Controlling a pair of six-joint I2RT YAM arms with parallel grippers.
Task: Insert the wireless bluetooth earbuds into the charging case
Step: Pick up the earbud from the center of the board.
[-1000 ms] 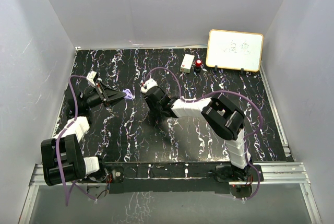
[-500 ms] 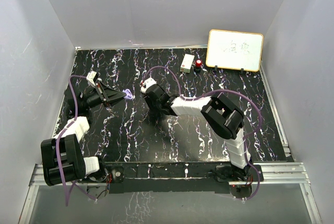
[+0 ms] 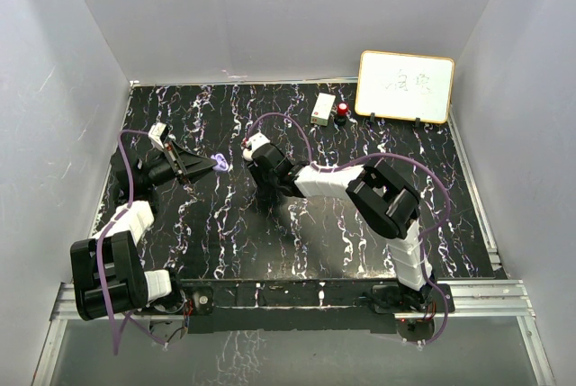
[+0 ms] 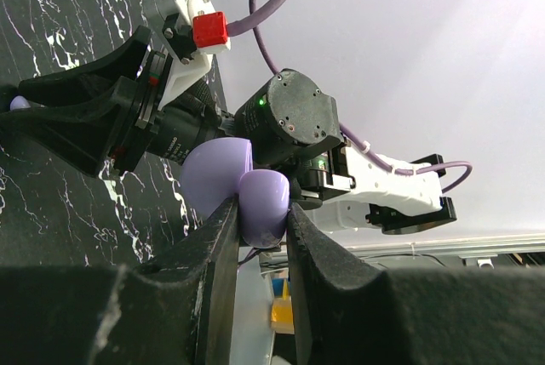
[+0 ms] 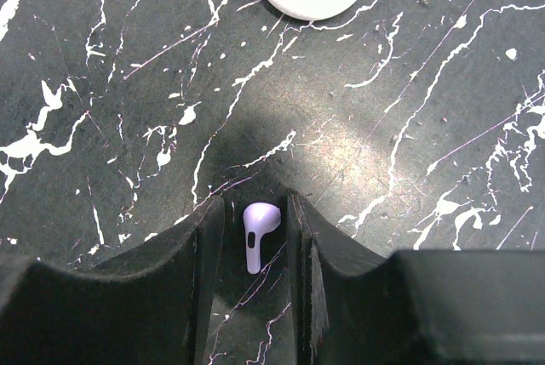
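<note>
- Black marbled table [image 3: 360, 224].
- Left gripper [image 4: 262, 208] is clamped on an open purple case [image 4: 213, 178], left of the table's middle.
- Right gripper [image 5: 253, 212] straddles a pale purple earbud [image 5: 258, 227]; pinching or not, unclear.
- The earbud is likely light, hard and slippery; grip its round head.

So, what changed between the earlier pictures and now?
The right arm crept slightly left and away from its base, with the earbud between the fingers of the right gripper; whether it is gripped I cannot tell. Nothing was visibly taken or let go. The left gripper keeps the purple case; the rest is unchanged.
</note>
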